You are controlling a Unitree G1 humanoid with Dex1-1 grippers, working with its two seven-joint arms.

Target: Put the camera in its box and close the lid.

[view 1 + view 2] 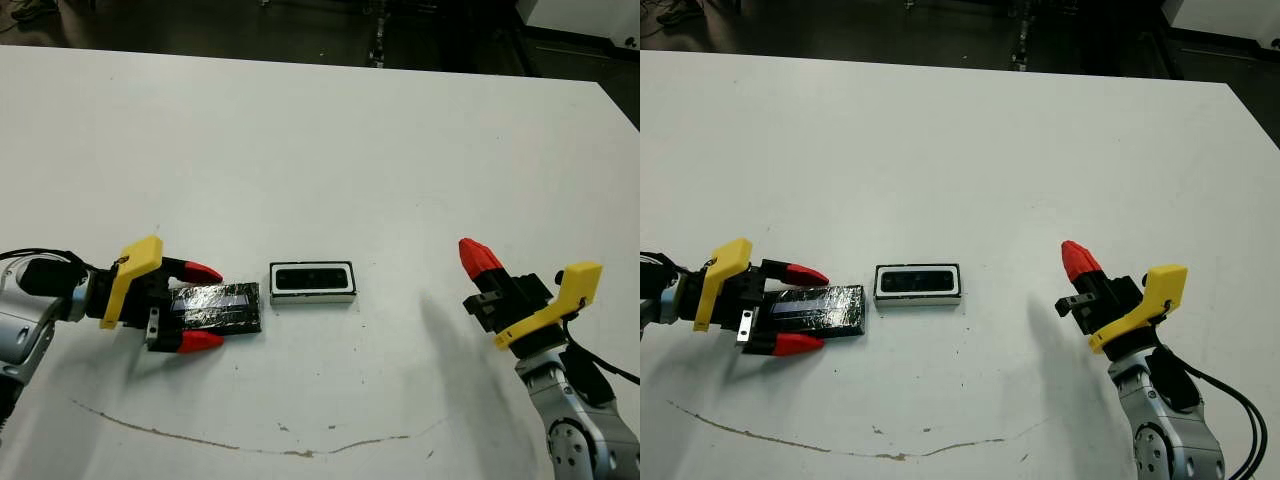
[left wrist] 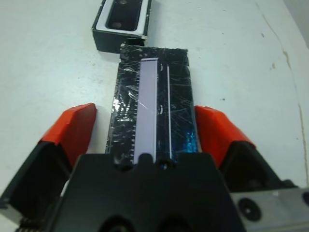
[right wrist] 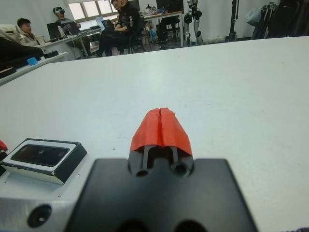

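The camera (image 1: 311, 278) is sitting inside the box (image 1: 313, 296). Just left of the box, the left gripper (image 1: 201, 306) is straddling the lid (image 1: 216, 306), jaws wide. Right gripper (image 3: 161, 126) is hanging far right, jaws pinched together, empty.

lid (image 2: 152, 108): flat between spread end effector (image 2: 145, 133) fingers | box (image 2: 122, 21): beyond lid's far end, camera (image 2: 123, 14) inside

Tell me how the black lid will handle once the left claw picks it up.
The lid is thin and lies flat, so it is probably stiff and light. Its glossy, wrinkled wrap suggests it may slip between the red fingers straddling its long edges. Being flat, it should slide rather than roll if pushed toward the box.
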